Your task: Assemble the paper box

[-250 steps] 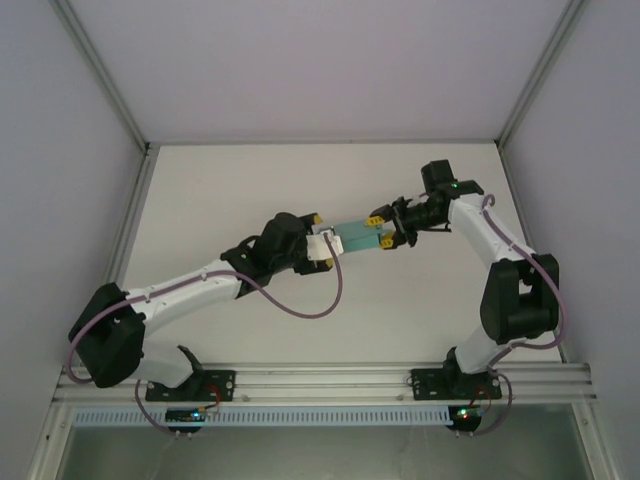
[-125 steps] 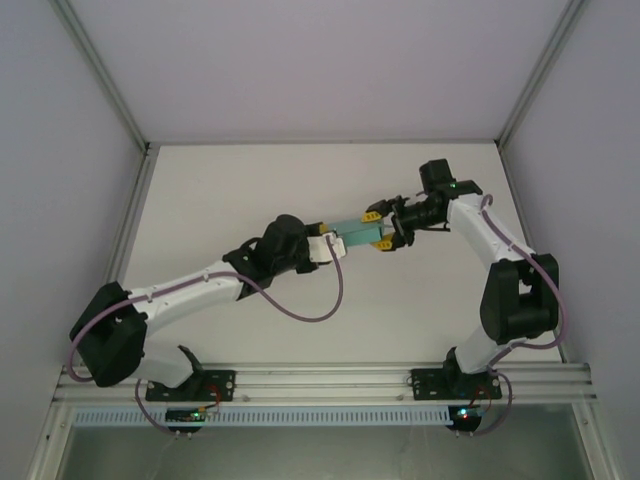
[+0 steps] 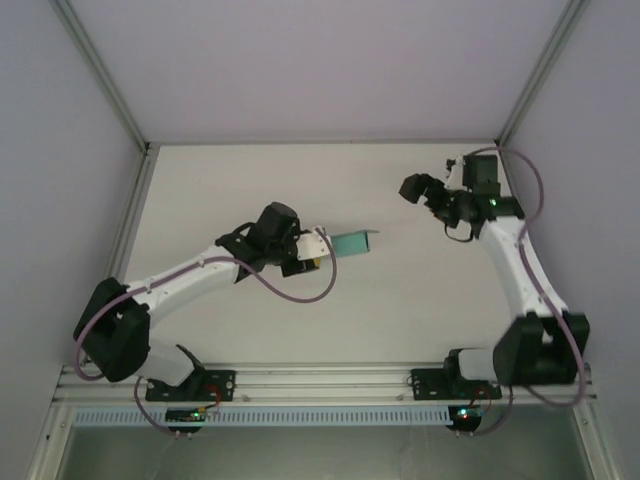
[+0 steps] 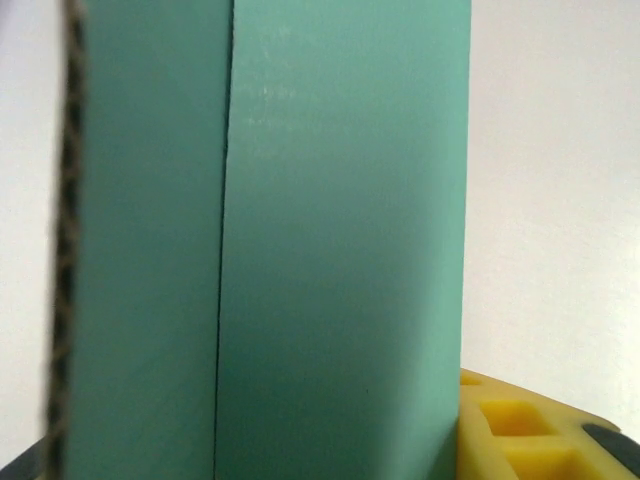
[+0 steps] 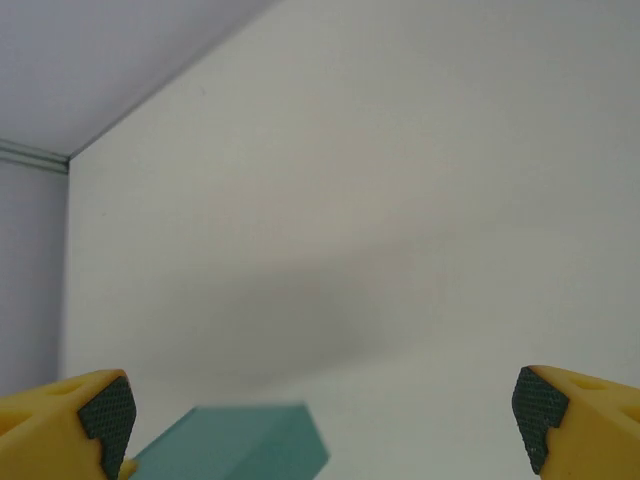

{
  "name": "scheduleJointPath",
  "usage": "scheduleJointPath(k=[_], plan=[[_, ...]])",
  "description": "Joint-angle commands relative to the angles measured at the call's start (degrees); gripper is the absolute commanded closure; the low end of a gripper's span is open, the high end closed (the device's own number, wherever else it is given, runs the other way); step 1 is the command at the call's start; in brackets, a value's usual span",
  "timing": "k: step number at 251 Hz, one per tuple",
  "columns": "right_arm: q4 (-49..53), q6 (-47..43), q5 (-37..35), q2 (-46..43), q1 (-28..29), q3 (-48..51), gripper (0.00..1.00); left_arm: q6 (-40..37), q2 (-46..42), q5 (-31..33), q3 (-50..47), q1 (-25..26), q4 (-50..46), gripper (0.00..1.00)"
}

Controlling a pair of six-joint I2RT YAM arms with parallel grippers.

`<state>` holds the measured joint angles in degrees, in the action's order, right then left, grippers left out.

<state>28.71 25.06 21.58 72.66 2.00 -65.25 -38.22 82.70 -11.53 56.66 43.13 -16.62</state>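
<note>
Nearest in the overhead view: an aluminium rail (image 3: 320, 380) along the table's near edge, carrying both arm bases. Further in, the left arm, slanting from the near left toward the middle of the table (image 3: 400, 300), with a loop of purple cable (image 3: 300, 295) hanging off it. At its tip, the left gripper (image 3: 316, 250), clamped on the left end of the paper box (image 3: 352, 242): teal, oblong, jutting rightward from the claw over the table's middle. Not resting on the surface but held clear of it. Farther back and to the right, the right gripper (image 3: 415, 188), well apart from the box; too small here to judge its claw.

Settles that in the right wrist view: right gripper (image 5: 322, 420) spread wide, yellow fingertips (image 5: 100, 415) with dark pads at the two lower corners, white table between. Low on the left, one end of the box (image 5: 240, 445). Beyond, the far wall (image 5: 100, 60) meeting the table.

Adds close detail in the left wrist view: box (image 4: 340, 250) right up against the lens, a fold line (image 4: 225, 250) running up it left of centre, a raw fluted edge (image 4: 62, 250) at far left, one yellow finger (image 4: 520, 430) tight against its right side.
</note>
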Motion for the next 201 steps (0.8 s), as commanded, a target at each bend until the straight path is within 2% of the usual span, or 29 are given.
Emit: scheduleJointPath(k=[1, 20, 40, 57, 100, 125, 157, 182, 201], plan=[[-13.7, -18.6, -8.9, -6.9, -0.5, 10.7, 0.01, -1.6, 4.2, -7.4, 4.5, -0.6, -15.0, 0.64], [-20.3, -28.8, -0.1, -11.6, -1.1, 16.8, 0.01, -1.7, 7.2, -8.5, 6.7, -1.0, -18.8, 0.63], [-13.2, -41.9, 11.4, -14.7, 0.3, 17.1, 0.01, -1.4, 9.8, -8.3, 8.9, -1.5, -21.5, 0.63], [-7.1, -49.6, 15.8, -16.3, 2.5, 16.7, 0.01, -1.7, 11.7, -9.2, 10.6, -1.9, -23.2, 0.63], [3.2, -53.5, 15.4, -13.1, 7.9, 13.0, 0.05, -3.0, 14.4, -10.6, 12.4, -2.6, -24.8, 0.62], [10.5, -55.4, 9.5, -7.1, 13.2, 9.0, 0.11, -4.1, 15.2, -11.5, 13.2, -2.9, -25.4, 0.62], [11.8, -55.8, 0.0, -0.3, 18.3, 5.7, 0.23, -4.8, 15.2, -12.3, 13.7, -3.5, -26.0, 0.62], [12.7, -56.1, 0.3, 3.5, 19.2, 3.6, 0.27, -5.2, 15.0, -12.6, 13.5, -4.0, -25.7, 0.62], [13.4, -56.5, 0.1, 6.3, 19.7, 2.1, 0.37, -5.1, 15.3, -12.7, 13.6, -4.1, -25.7, 0.62]])
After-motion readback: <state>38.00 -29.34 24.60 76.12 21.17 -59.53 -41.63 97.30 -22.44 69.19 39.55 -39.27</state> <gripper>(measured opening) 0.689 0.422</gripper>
